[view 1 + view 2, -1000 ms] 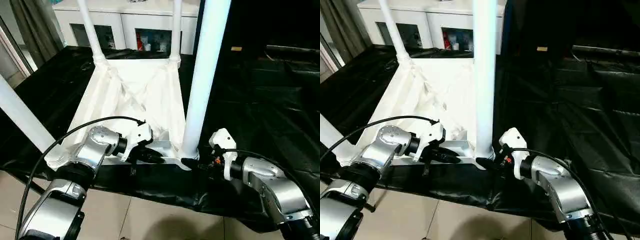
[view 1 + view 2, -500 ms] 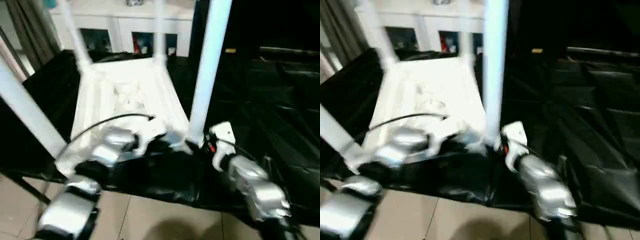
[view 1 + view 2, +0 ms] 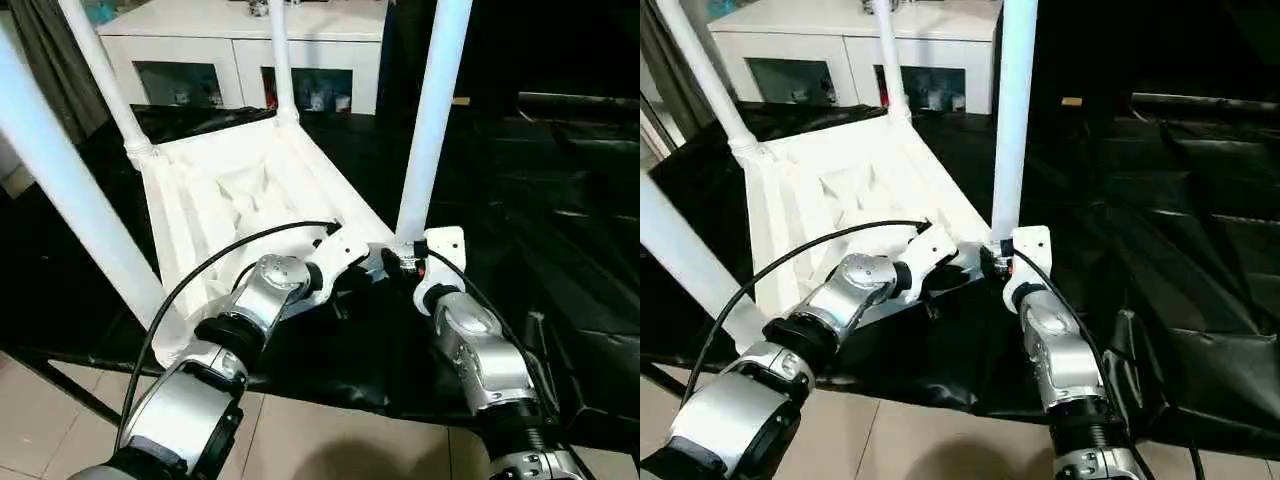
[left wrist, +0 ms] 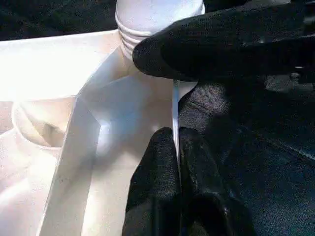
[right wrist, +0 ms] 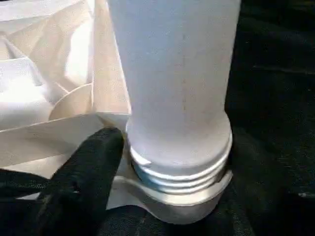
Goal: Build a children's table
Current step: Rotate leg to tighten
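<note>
Upturned table top lay on black sheet; left gripper pinched its rim beside near-right leg. Right gripper at that leg's base, grip unclear.

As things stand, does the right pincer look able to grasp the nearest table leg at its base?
Probably yes. The right pincer sits right at the leg where its threaded base enters the corner socket, with nothing between them; the left pincer clamps the tabletop's rim alongside.
</note>
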Robot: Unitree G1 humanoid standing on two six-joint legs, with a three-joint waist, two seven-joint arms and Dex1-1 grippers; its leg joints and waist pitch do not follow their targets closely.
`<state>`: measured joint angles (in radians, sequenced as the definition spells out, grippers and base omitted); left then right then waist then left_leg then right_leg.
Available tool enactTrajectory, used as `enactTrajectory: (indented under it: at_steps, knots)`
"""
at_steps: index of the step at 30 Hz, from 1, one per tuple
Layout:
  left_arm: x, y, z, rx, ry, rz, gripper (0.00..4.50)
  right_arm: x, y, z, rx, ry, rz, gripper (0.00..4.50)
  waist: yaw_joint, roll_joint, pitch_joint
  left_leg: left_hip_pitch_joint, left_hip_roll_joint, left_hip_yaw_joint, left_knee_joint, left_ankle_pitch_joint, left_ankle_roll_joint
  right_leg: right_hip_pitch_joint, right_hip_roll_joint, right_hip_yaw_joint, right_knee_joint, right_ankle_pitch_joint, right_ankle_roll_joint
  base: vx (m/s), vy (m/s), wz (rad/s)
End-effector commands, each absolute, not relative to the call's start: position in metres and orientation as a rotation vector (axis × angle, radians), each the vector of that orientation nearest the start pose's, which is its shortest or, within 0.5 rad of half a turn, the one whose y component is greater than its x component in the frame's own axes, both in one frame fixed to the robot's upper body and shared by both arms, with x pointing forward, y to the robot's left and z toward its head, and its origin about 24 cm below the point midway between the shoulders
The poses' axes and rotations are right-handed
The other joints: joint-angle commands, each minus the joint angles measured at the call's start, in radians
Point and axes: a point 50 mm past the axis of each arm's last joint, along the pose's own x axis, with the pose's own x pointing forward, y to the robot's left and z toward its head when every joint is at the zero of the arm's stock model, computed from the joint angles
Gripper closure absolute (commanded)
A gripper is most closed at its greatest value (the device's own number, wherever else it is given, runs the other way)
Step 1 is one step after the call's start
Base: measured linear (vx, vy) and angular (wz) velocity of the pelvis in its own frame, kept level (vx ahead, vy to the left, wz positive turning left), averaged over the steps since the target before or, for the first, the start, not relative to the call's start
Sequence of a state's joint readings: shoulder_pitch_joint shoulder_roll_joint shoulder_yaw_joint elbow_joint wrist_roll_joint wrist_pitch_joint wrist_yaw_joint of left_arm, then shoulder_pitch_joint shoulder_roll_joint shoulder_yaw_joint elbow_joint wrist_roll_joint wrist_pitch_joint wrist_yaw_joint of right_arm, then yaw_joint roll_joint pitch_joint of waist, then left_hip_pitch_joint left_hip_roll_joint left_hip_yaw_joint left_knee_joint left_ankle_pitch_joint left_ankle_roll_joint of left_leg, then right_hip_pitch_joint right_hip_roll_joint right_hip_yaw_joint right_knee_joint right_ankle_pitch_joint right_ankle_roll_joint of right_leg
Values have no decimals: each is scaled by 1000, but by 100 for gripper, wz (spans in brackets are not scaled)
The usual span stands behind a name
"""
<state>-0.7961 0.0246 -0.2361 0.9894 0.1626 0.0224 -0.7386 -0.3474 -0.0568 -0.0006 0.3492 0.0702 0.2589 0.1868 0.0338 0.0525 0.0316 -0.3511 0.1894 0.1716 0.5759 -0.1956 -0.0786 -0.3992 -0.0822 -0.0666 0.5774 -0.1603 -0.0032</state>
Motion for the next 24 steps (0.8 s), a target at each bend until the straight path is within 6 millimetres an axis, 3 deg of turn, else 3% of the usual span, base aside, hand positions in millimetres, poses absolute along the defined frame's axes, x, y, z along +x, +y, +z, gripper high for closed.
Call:
enactTrajectory:
  at_steps: [1, 7, 11, 13, 17, 18, 20, 21, 24]
  knots:
    - [344, 38, 49, 335, 293, -1098, 450, 308, -108, 36, 31, 256, 420, 59, 6, -26, -50, -8, 21, -4, -62, -188, 91, 53, -56, 33, -83, -362, -162, 0, 0, 0]
    - [344, 59, 48, 341, 297, -1138, 450, 292, -130, 53, -48, 261, 606, 16, 15, -29, -51, -14, 24, -5, -60, -154, 117, 60, -56, 36, -75, -306, -158, 0, 0, 0]
    - [339, 75, 47, 330, 306, -1238, 450, 277, -153, 57, -135, 325, 734, 7, 14, -30, -48, -11, 25, -4, -61, -173, 104, 55, -54, 37, -81, -356, -154, 0, 0, 0]
    - [336, 80, 48, 316, 307, -1293, 450, 273, -159, 57, -151, 343, 759, 7, 18, -30, -49, -13, 28, -5, -61, -162, 110, 56, -57, 38, -77, -329, -164, 0, 0, 0]
    - [327, 93, 49, 286, 323, -1413, 450, 271, -163, 60, -161, 340, 776, 7, 20, -26, -50, -9, 31, -3, -62, -164, 100, 49, -59, 39, -73, -313, -191, 0, 0, 0]
    - [324, 97, 49, 277, 332, -1443, 450, 269, -162, 60, -164, 346, 803, 7, 19, -34, -49, -10, 31, -2, -62, -166, 101, 48, -57, 39, -73, -314, -190, 0, 0, 0]
    - [322, 98, 49, 274, 334, -1460, 450, 269, -160, 59, -164, 350, 819, 7, 28, -28, -50, -4, 36, -3, -62, -167, 94, 45, -60, 40, -69, -312, -196, 0, 0, 0]
    - [319, 100, 49, 267, 338, -1480, 450, 268, -158, 58, -162, 355, 835, 7, 29, -32, -49, -5, 35, -1, -62, -163, 93, 45, -59, 41, -68, -293, -199, 0, 0, 0]
    - [315, 100, 49, 253, 341, -1513, 450, 268, -152, 55, -150, 358, 865, 7, 30, -31, -49, -6, 35, 0, -63, -160, 91, 46, -60, 40, -64, -278, -204, 0, 0, 0]
